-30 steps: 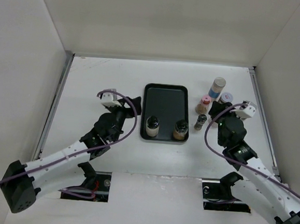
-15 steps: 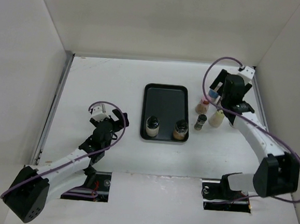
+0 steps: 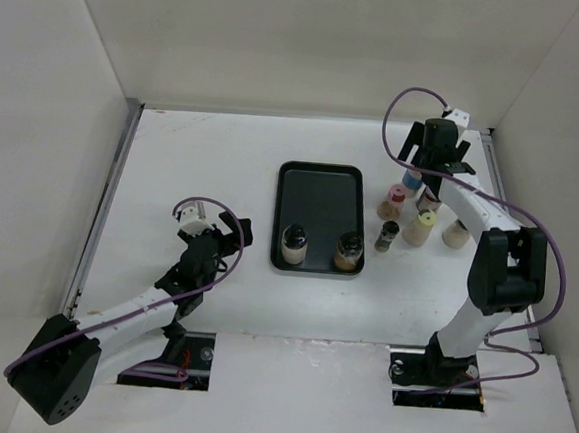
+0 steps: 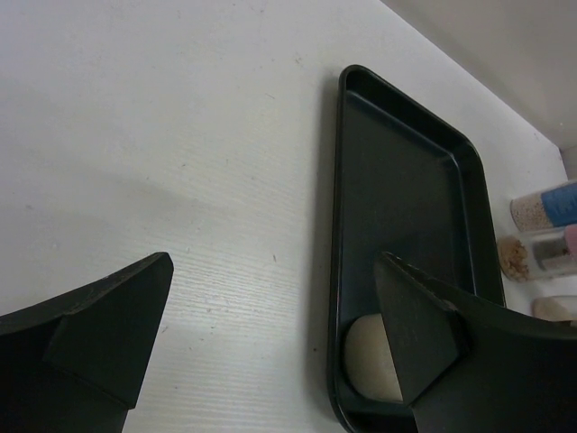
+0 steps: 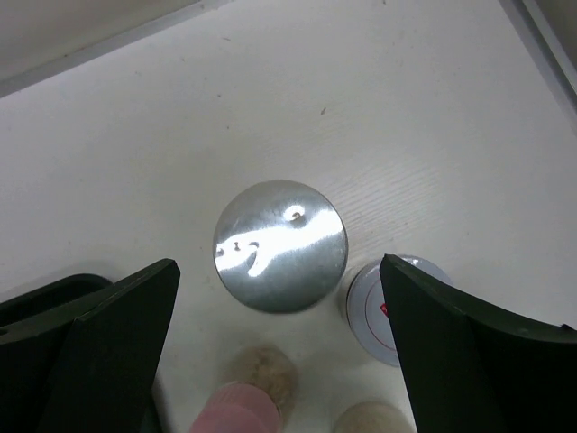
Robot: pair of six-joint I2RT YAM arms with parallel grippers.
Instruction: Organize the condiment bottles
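Our left gripper [image 4: 270, 266] hangs spread, empty; black-topped jar [image 4: 371, 359] by its right finger, inside the rimmed glossy black tray [image 4: 406, 180]; our right gripper [image 5: 278, 271] spread too, round silver-capped bottle [image 5: 280, 245] untouched between its fingers; open matte table [image 5: 315, 81] beyond.

From above, the right gripper [image 3: 437, 158] covers the cap of the tall blue-white bottle [image 3: 413, 179] just right of the tray [image 3: 323, 169], and the right arm [image 3: 461, 200] half hides the white-lidded jar [image 3: 429, 200] beside it. Labels are too small to read. In the left wrist view, a finger [image 4: 433, 343] partly hides a pale bottle [image 4: 370, 356] at the tray's near end, and the frame edge cuts off the bottles right of the tray. In the right wrist view, the bottom edge crops a pink cap [image 5: 236, 408] and a tan cap [image 5: 368, 419], both right of the tray.
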